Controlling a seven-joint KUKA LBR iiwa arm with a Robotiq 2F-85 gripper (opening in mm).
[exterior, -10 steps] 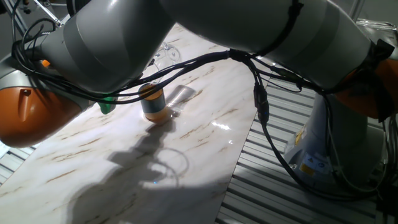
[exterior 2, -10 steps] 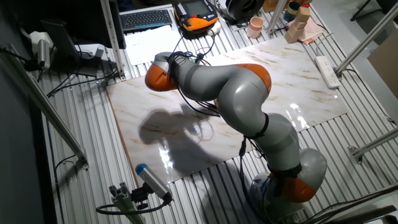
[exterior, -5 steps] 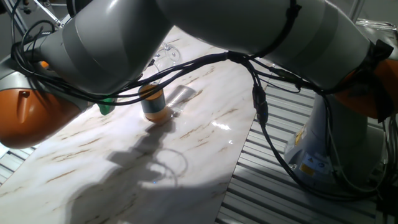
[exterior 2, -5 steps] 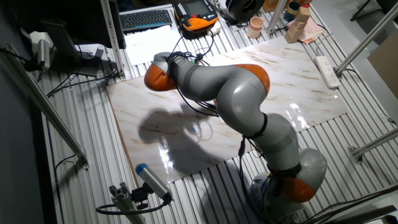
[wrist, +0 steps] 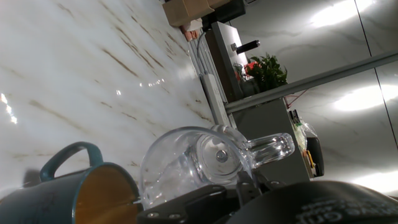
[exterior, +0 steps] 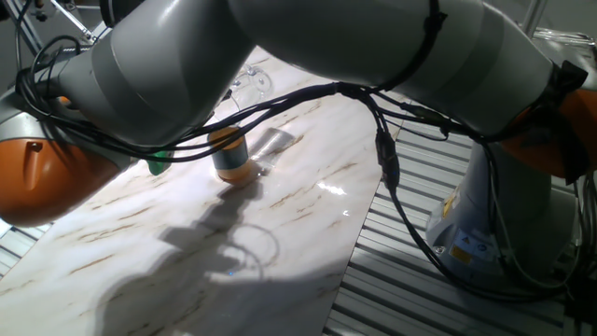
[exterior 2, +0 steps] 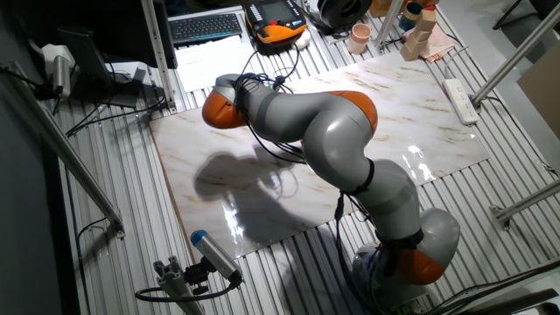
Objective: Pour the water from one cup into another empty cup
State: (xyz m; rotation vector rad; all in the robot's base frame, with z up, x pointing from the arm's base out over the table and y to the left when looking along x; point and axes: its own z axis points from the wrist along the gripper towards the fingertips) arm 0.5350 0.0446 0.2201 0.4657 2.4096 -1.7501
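Hand view: glass cup (wrist: 193,163) is tipped on its side in the gripper (wrist: 205,202), mouth toward the camera and handle out to the right, its rim right beside the orange inside of the teal cup (wrist: 81,193) at lower left; fingers look closed on the glass, though only their dark edge shows at the frame bottom. Water is not discernible in the glass. One fixed view: teal cup (exterior: 229,155) stands upright on the marble table (exterior: 308,215) under the arm (exterior: 280,56); the other fixed view has both cups hidden behind the arm (exterior 2: 306,122).
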